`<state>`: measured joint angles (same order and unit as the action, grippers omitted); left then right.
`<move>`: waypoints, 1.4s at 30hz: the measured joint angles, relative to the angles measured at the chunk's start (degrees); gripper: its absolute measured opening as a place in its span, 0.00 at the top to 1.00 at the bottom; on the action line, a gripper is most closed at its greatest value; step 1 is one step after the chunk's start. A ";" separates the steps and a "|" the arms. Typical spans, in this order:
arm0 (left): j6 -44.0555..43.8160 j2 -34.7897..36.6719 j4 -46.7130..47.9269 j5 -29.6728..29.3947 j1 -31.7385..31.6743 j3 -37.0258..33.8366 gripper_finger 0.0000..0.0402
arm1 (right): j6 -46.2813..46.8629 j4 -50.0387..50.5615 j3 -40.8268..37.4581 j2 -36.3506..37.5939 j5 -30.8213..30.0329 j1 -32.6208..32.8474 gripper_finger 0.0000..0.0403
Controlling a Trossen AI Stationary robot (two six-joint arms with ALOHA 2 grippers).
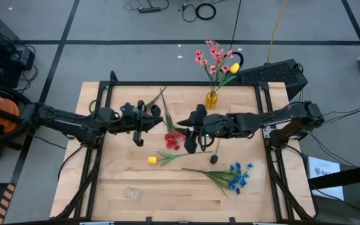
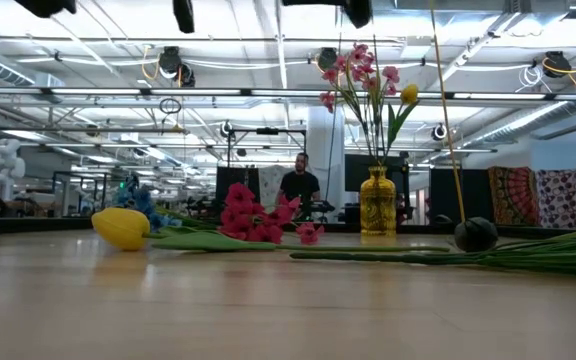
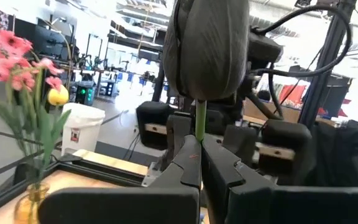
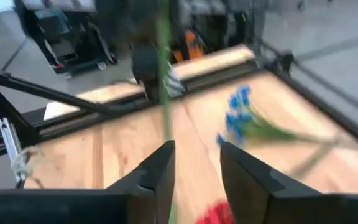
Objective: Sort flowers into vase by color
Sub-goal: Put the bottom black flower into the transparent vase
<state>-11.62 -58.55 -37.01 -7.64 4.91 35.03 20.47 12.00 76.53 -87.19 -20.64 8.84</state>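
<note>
My left gripper (image 1: 147,117) is shut on a dark-headed flower (image 3: 207,46), held up above the table's middle. My right gripper (image 1: 185,132) faces it from the right with its fingers open (image 4: 194,155). A blurred green stem (image 4: 163,62) runs ahead of them; whether it touches them I cannot tell. A yellow vase (image 1: 212,100) at the far edge holds pink flowers (image 1: 212,59) and a yellow bud (image 1: 234,67). Flat on the table lie a red sprig (image 1: 172,140), a yellow-bud flower (image 1: 152,160), a blue sprig (image 1: 237,175) and another dark head (image 1: 214,159). My left gripper pinches the thin green stem (image 3: 200,121) just below the dark head, between its two fingertips (image 3: 188,158). The head stands beyond the fingertips, upright in the wrist view and lifted clear of the table. Where the rest of the stem runs does not show.
A small clear glass (image 1: 129,192) stands near the front left. A second blue sprig (image 1: 127,107) lies by the left arm. A black frame (image 1: 111,81) runs round the tabletop. Bare wood shows along the near edge (image 1: 180,203).
</note>
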 joint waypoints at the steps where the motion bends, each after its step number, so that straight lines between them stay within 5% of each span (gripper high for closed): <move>1: -0.01 1.78 2.39 0.01 -0.03 0.00 1.00 | 1.96 2.69 0.00 0.89 0.01 0.05 0.69; 10: -0.08 17.07 20.42 -0.50 3.05 0.80 1.00 | 16.39 22.73 -0.01 4.52 -0.17 3.84 0.68; 19: -6.40 19.13 43.67 -8.10 20.46 11.50 1.00 | 28.51 28.81 -0.15 2.71 -8.31 12.37 0.68; 32: -7.44 18.37 43.62 -20.03 45.32 15.54 1.00 | 39.06 27.42 -0.17 1.03 -15.89 18.45 0.68; 42: -3.41 17.10 44.06 -30.99 55.19 15.54 1.00 | 40.63 24.93 -0.17 0.11 -19.06 20.16 0.68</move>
<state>-15.03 -41.45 7.05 -38.63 60.10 50.57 61.10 36.93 76.36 -87.08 -39.71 29.00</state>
